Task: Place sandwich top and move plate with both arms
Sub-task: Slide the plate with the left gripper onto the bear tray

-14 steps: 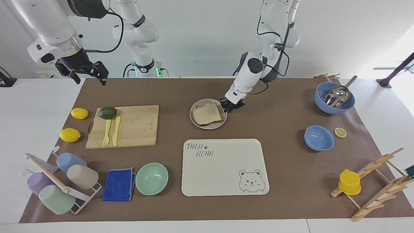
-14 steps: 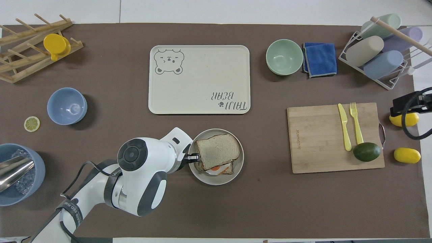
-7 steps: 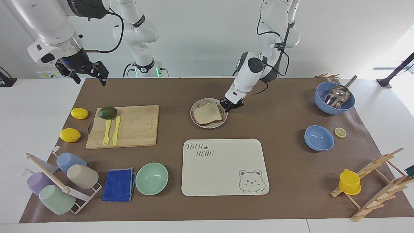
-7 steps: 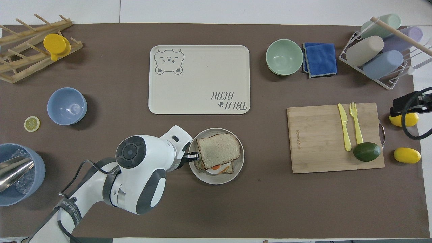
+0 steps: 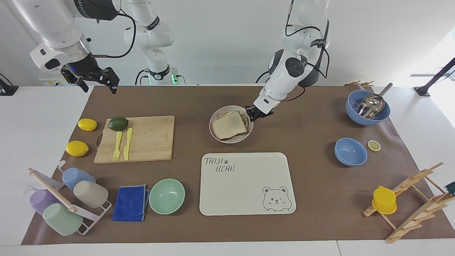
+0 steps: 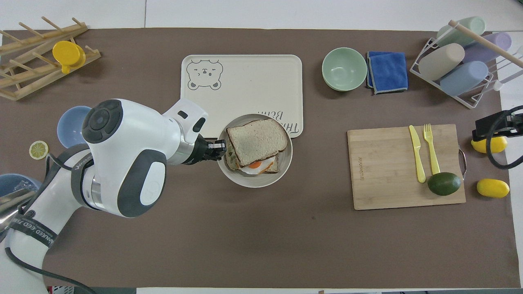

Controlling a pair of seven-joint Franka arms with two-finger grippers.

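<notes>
The sandwich top (image 5: 229, 124) (image 6: 256, 141) lies on a slice with a fried egg (image 6: 255, 165), both on the round plate (image 5: 231, 139) (image 6: 255, 181). My left gripper (image 5: 253, 115) (image 6: 220, 146) is shut on the plate's rim at the side toward the left arm's end. The plate hangs slightly tilted above the mat, just short of the bear tray (image 5: 245, 185) in the facing view. From overhead it covers part of the tray's near edge (image 6: 241, 94). My right gripper (image 5: 96, 80) waits open, high over the mat's corner at the right arm's end.
A cutting board (image 5: 142, 138) carries an avocado (image 5: 118, 123) and yellow cutlery, with two lemons (image 5: 77, 148) beside it. A mint bowl (image 5: 166, 196), blue cloth and cup rack (image 5: 67, 199) lie farther out. Blue bowls (image 5: 350, 151) and a wooden rack (image 5: 408, 199) stand toward the left arm's end.
My left arm has lifted the plate with the sandwich off the mat and carried it toward the bear tray. The right arm has not moved.
</notes>
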